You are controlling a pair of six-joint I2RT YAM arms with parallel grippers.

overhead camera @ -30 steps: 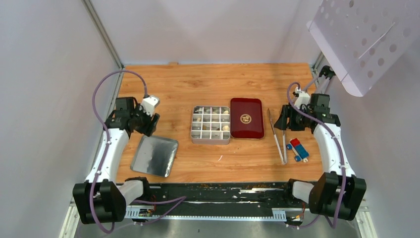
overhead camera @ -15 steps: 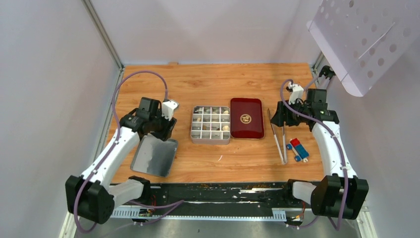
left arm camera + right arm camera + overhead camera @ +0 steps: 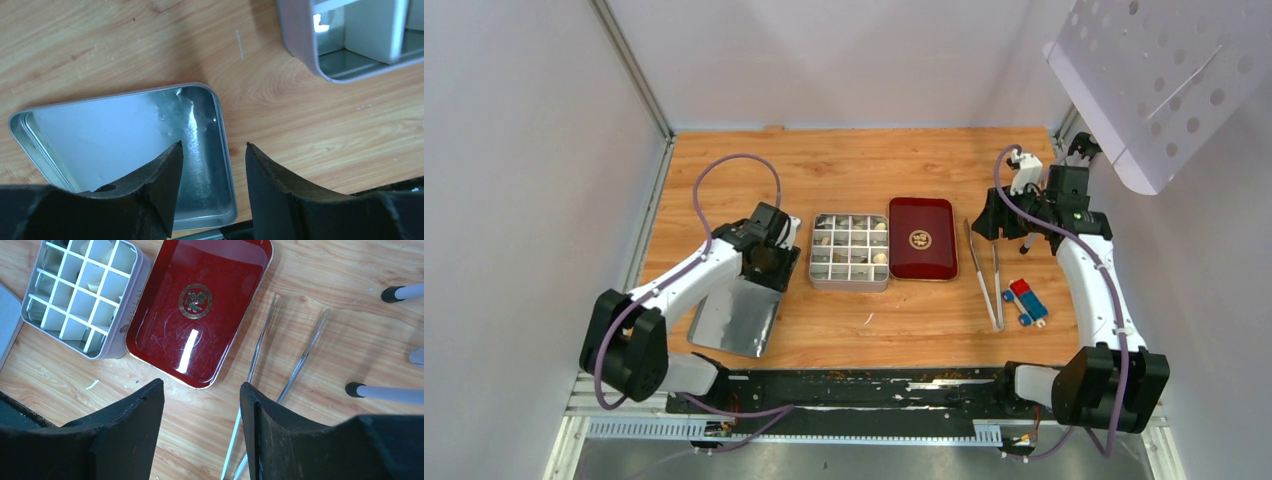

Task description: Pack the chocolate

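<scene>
The chocolate [image 3: 881, 257] lies as small cream and brown pieces in several compartments of the open grey tin [image 3: 812, 262]. The tin's corner shows in the left wrist view [image 3: 305, 47], and its grid shows in the right wrist view [image 3: 131, 290]. My left gripper [image 3: 776, 265] is open and empty, low over the far right corner of a silver tray [image 3: 736, 315], just left of the tin. In its own view the gripper [image 3: 214, 145] straddles the tray's rim [image 3: 223, 140]. My right gripper [image 3: 984, 222] is open and empty above the wood between the red lid and the tongs [image 3: 201, 384].
A red lid [image 3: 922, 238] lies right of the tin and fills much of the right wrist view [image 3: 200, 310]. Long metal tongs [image 3: 984, 275] and a red-and-blue block [image 3: 1026, 300] lie further right. A white perforated panel [image 3: 1164, 80] hangs at the back right.
My left arm swung right from the table's left edge, across the silver tray, up to the tin's left side. My right gripper shifted a little back.
</scene>
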